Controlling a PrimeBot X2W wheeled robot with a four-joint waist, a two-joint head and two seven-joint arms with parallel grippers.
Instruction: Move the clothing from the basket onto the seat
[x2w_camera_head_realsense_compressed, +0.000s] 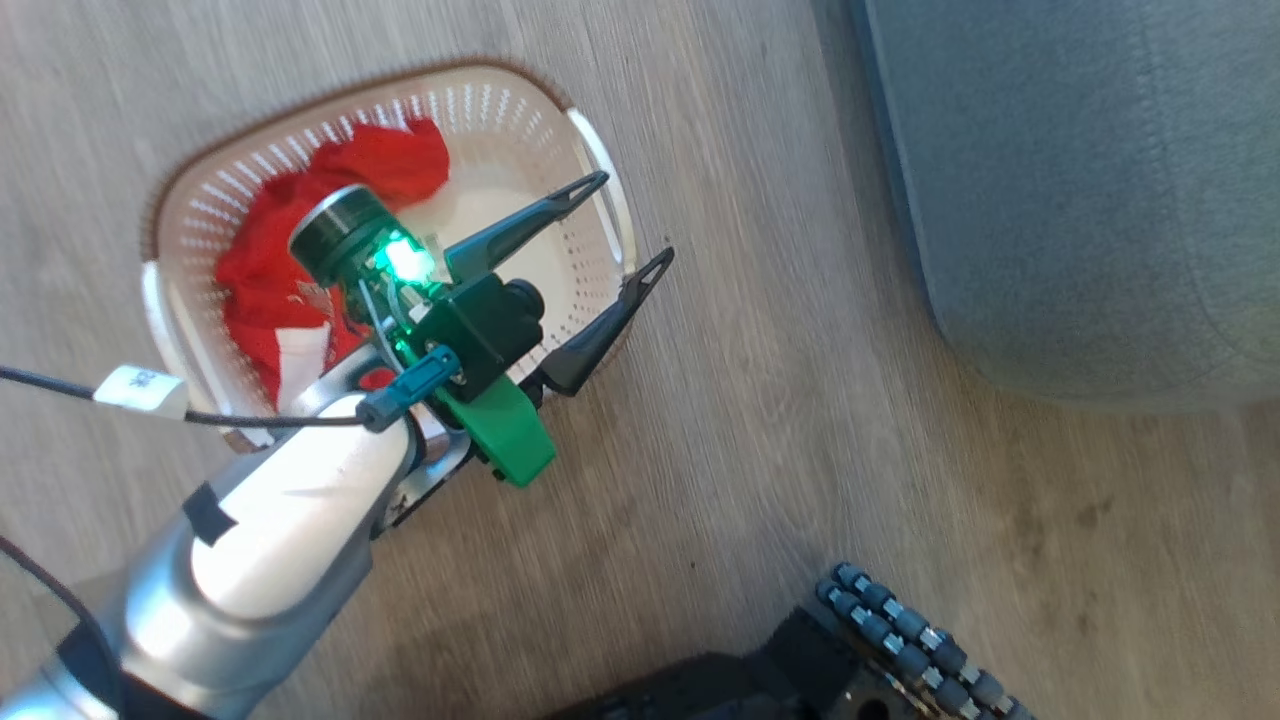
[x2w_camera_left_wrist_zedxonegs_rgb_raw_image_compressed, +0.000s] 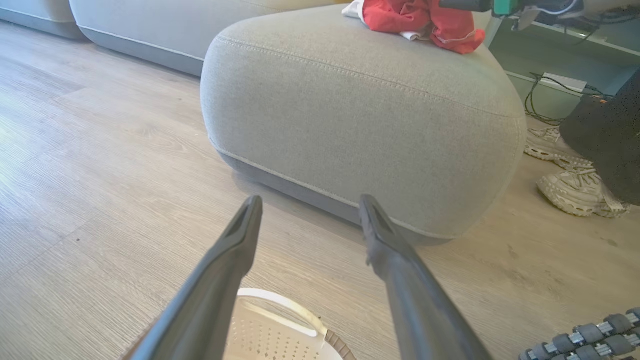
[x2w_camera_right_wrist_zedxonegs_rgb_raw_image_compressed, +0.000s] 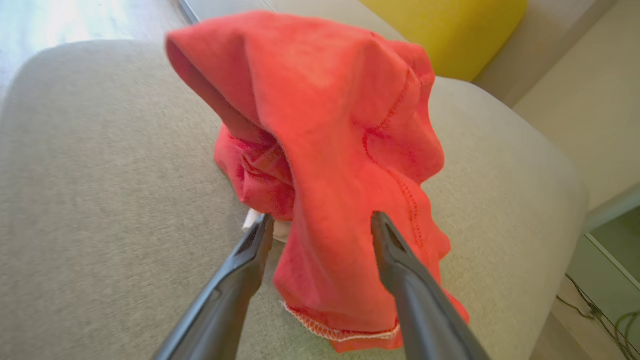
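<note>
The cream basket (x2w_camera_head_realsense_compressed: 470, 78) stands on the wood floor with red clothing (x2w_camera_head_realsense_compressed: 375, 165) heaped in its left half. My left gripper (x2w_camera_head_realsense_compressed: 632, 218) hangs open over the basket's right rim; in the left wrist view its fingers (x2w_camera_left_wrist_zedxonegs_rgb_raw_image_compressed: 310, 200) point at the grey seat (x2w_camera_left_wrist_zedxonegs_rgb_raw_image_compressed: 360, 115), with the basket rim (x2w_camera_left_wrist_zedxonegs_rgb_raw_image_compressed: 280, 300) below them. More red clothing (x2w_camera_left_wrist_zedxonegs_rgb_raw_image_compressed: 415, 17) lies on top of the seat. In the right wrist view my right gripper (x2w_camera_right_wrist_zedxonegs_rgb_raw_image_compressed: 322, 216) is open just above that seat (x2w_camera_right_wrist_zedxonegs_rgb_raw_image_compressed: 100, 175), and a red garment (x2w_camera_right_wrist_zedxonegs_rgb_raw_image_compressed: 340, 125) stands crumpled between and beyond its fingers, touching the right one.
A person's pale shoes (x2w_camera_left_wrist_zedxonegs_rgb_raw_image_compressed: 575, 190) and dark trouser leg (x2w_camera_left_wrist_zedxonegs_rgb_raw_image_compressed: 605, 130) are by the seat's right side, with cables (x2w_camera_left_wrist_zedxonegs_rgb_raw_image_compressed: 555, 85) behind. A yellow cushion (x2w_camera_right_wrist_zedxonegs_rgb_raw_image_compressed: 445, 30) lies past the seat. My base's roller wheel (x2w_camera_head_realsense_compressed: 910, 640) sits at the bottom. The seat's corner (x2w_camera_head_realsense_compressed: 1080, 180) is right of the basket.
</note>
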